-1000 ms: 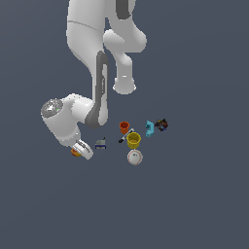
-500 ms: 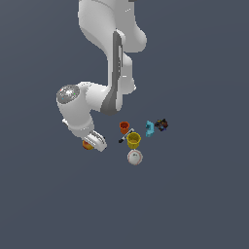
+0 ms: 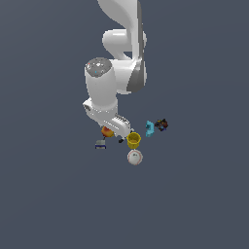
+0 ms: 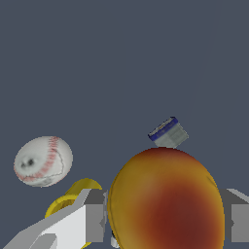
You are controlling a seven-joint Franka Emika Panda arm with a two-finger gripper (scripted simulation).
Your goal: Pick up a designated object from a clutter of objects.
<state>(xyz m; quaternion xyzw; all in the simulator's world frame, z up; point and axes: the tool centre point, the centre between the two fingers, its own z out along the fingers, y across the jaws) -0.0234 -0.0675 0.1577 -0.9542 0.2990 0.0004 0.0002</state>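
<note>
Dark grey flat ground carries the clutter. The gripper point(image 4: 163, 221) has its two grey fingers point(image 4: 95, 222) pressed on both sides of the round orange-red peach point(image 4: 165, 199), beside the yellow cup point(image 3: 133, 140). It looks light, smooth, slippery; hold across the widest middle.

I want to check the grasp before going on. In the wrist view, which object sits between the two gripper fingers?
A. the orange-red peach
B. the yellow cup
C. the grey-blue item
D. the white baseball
A: the peach fills the gap between the fingers of the gripper, while the baseball, yellow cup and grey-blue item lie apart from them.
</note>
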